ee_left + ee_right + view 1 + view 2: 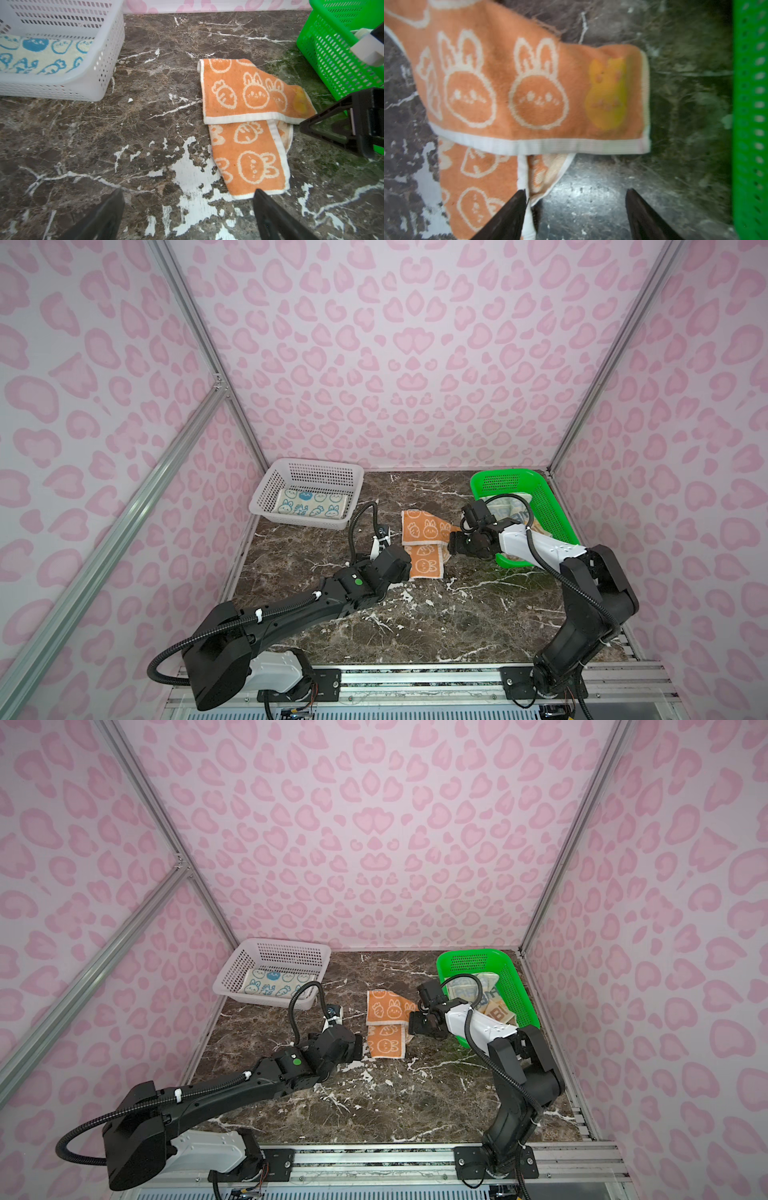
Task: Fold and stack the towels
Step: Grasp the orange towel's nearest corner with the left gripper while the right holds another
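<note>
The right jaws stood apart with nothing between them. One black, wedge-shaped finger (508, 214) had its tip at the white ribbed hem of the orange towel (529, 93), and we could not tell whether it touched. The other finger hung over bare table (591, 197). The left jaws were spread wide and empty, high by the orange towel's (247, 124) near left corner.

That towel lay on the table in both top views (424, 545), between the two arms. It was looped terry, woven with cream outlines of bunnies and carrots. One yellow, bunny-shaped patch (608, 93) sat by the corner nearest the right arm. The fold was uneven: a wide flap lay crosswise over a narrower strip, and a pale underside peeked out beside it.

The table was glossy, dark brown marble-look with white veins, worn to flat white patches just beside the towel.

Left of the orange towel and farther back stood a white basket (266, 489) of perforated plastic. It held a folded cream towel (311, 506) printed with blue bunnies and carrots. Right of the orange towel stood a green basket (515, 986), also perforated, holding rumpled cream towels (494, 1011). We could not read their block letters.
</note>
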Controlling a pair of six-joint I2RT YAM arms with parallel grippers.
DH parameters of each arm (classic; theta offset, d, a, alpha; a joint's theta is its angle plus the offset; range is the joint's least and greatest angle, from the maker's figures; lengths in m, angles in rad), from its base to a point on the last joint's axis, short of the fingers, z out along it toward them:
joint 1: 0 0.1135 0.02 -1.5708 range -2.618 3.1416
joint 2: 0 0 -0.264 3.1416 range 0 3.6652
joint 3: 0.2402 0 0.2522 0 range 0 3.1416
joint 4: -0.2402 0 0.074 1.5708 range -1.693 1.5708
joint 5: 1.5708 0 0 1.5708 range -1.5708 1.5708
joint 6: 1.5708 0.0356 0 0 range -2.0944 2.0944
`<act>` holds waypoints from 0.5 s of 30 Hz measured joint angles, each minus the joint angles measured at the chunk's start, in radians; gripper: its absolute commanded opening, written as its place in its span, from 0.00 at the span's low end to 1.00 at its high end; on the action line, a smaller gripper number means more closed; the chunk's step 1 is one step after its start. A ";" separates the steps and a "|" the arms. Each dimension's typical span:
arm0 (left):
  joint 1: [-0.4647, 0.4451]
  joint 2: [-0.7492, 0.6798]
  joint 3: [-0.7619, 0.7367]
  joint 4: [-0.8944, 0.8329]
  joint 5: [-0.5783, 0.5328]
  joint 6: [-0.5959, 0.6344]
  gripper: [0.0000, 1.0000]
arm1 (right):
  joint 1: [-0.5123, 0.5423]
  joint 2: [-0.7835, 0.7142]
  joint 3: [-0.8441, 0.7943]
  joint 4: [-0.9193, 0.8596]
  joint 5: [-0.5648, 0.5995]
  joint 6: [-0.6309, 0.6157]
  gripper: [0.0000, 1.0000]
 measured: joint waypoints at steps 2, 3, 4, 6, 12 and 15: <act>0.003 0.013 0.002 0.013 0.037 -0.006 0.98 | -0.002 0.000 0.000 -0.001 0.014 -0.001 0.78; 0.004 0.021 0.003 0.017 0.051 -0.007 0.98 | -0.005 0.001 0.000 -0.002 0.022 -0.001 0.77; 0.005 0.030 0.005 0.021 0.067 -0.011 0.98 | -0.008 0.004 0.000 -0.001 0.034 -0.001 0.77; 0.007 0.044 0.005 0.021 0.092 -0.013 0.98 | -0.014 0.016 0.002 -0.002 0.056 -0.002 0.76; 0.007 0.066 0.006 0.022 0.134 -0.014 0.98 | -0.016 0.071 0.035 -0.011 0.121 -0.006 0.75; 0.008 0.067 0.005 0.022 0.138 -0.014 0.98 | -0.016 0.093 0.060 -0.013 0.138 -0.010 0.73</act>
